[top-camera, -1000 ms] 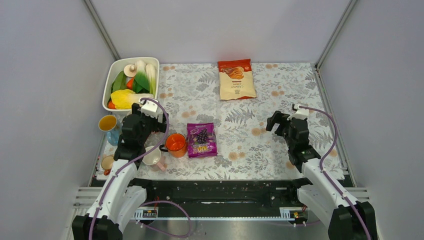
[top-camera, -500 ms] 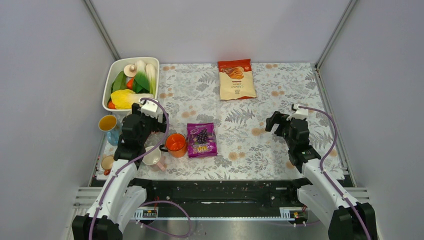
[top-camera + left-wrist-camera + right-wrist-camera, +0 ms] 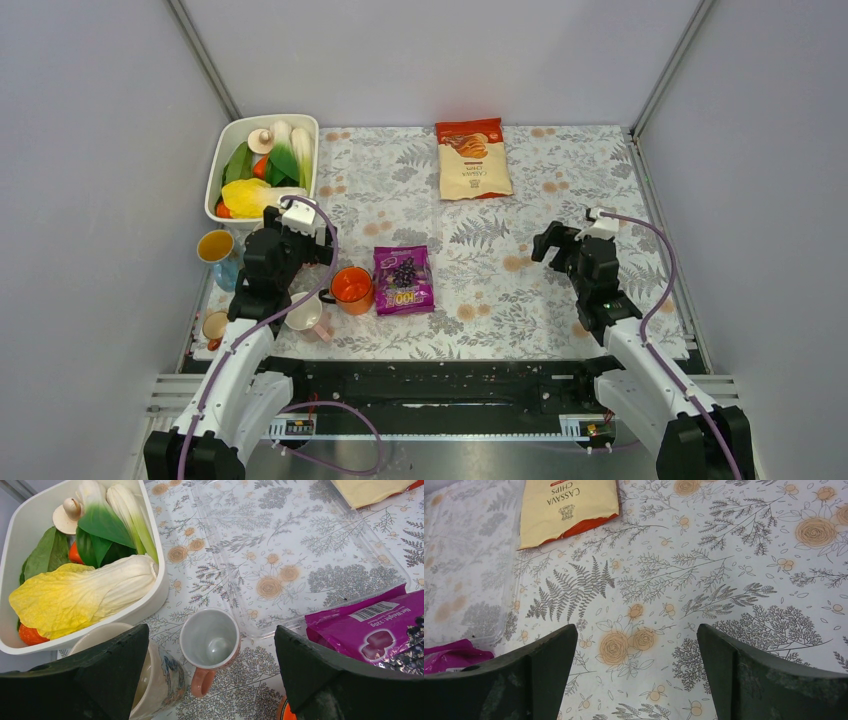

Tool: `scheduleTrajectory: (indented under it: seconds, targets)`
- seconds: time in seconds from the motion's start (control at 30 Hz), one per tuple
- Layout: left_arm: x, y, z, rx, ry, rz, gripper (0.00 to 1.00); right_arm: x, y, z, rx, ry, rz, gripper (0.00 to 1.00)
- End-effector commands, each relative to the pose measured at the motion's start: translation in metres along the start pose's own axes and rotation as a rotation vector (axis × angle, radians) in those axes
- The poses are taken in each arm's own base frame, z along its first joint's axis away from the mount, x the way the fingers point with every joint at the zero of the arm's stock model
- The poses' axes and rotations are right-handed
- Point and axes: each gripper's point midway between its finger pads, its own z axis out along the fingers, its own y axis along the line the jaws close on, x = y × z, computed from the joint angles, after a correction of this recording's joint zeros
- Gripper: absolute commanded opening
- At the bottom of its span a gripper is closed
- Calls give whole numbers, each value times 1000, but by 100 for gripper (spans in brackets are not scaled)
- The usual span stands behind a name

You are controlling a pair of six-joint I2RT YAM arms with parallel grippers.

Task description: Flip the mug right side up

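Observation:
A white mug (image 3: 210, 639) with a pink handle stands upright on the floral cloth, its mouth facing up and its inside empty. In the left wrist view it sits between my two fingers, with the handle pointing toward me. My left gripper (image 3: 211, 630) is open and hovers above the mug without touching it. In the top view the left gripper (image 3: 285, 240) covers that spot and the mug is hidden. My right gripper (image 3: 636, 630) is open and empty over bare cloth at the right (image 3: 565, 245).
A cream mug with a blue pattern (image 3: 150, 675) stands just left of the mug. An orange mug (image 3: 352, 288), a purple snack packet (image 3: 403, 280), a white bin of vegetables (image 3: 262, 165), a clear tray (image 3: 295, 545) and a chips bag (image 3: 472, 158) lie around. Another white cup (image 3: 305, 315) sits by the left arm.

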Motion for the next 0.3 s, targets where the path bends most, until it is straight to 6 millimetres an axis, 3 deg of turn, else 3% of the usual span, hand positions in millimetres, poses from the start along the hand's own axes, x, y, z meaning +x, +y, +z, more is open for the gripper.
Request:
scheduleTrajectory:
  seconds: [0.0,0.27]
  targets:
    - [-25,8,-1,-37,-86,-3,99,-34,2,-2,21,-113,61,99]
    - [-25,8,-1,-37,-86,-3,99,-37,-4,-6,41,-153,60,99]
